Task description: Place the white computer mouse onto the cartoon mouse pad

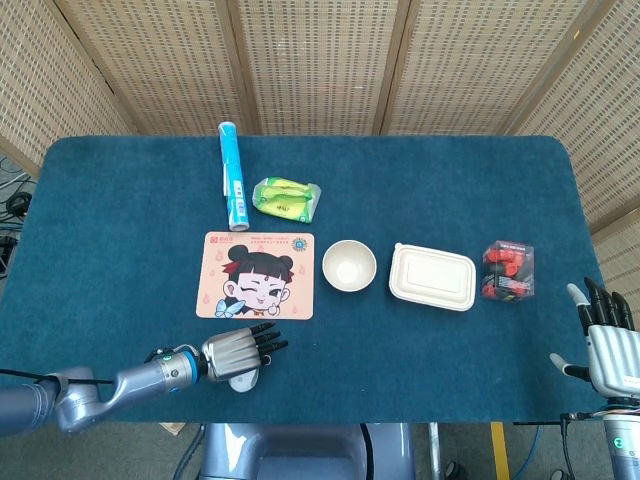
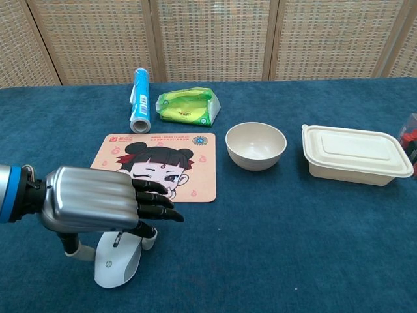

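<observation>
Blue roll (image 1: pixel 232 175), green packet (image 1: pixel 286 199), bowl (image 1: pixel 349 266), lidded container (image 1: pixel 432 277), red-filled box (image 1: pixel 508 270)

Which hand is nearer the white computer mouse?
Left. The left hand is over the white computer mouse; the right hand is at the table's far right edge.

Left arm reached in low from the near left edge. Left hand (image 2: pixel 98 208) sat palm down, fingers pointing right, thumb and a finger curled down gripping the mouse (image 2: pixel 117 261). Right hand (image 1: pixel 608 345) was held level near right, fingers spread, holding nothing.
</observation>
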Controlling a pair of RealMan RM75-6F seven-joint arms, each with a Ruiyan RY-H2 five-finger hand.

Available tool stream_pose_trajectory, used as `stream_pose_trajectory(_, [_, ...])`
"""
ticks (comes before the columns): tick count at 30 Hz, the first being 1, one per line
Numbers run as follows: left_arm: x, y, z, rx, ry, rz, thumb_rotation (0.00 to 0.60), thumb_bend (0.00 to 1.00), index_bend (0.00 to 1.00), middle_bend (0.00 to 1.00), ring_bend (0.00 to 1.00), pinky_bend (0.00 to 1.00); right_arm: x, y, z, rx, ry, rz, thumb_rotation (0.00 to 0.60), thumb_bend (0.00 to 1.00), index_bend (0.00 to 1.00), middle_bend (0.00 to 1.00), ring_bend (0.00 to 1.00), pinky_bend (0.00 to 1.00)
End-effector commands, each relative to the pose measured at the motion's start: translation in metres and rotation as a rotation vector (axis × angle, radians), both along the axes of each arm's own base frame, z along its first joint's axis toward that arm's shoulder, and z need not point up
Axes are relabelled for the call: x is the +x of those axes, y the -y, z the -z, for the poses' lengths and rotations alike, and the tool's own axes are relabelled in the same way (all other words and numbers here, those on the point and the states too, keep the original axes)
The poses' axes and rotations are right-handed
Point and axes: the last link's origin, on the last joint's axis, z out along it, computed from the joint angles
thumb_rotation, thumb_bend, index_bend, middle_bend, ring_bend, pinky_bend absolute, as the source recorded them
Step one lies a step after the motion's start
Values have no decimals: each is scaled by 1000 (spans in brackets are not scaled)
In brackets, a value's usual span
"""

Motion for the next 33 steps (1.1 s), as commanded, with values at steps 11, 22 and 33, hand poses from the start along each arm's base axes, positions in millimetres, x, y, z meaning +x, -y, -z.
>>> stream_pose_trajectory(11, [2, -23, -16, 79, 32, 20, 600, 293, 590, 0, 0, 0, -1, 0, 0, 2, -2, 6, 600, 0, 23, 0, 0, 0])
stream_pose_trajectory(22, [-5, -57, -14, 150, 42, -13, 600, 294, 593, 0, 0, 0, -6, 2, 2, 9, -14, 29, 600, 0, 23, 0, 0, 0])
stream_pose_trajectory(33, [0, -101, -13, 229, 91, -75, 600, 294, 596, 0, 0, 0, -9, 3, 4, 13, -25, 46, 600, 0, 23, 0, 0, 0])
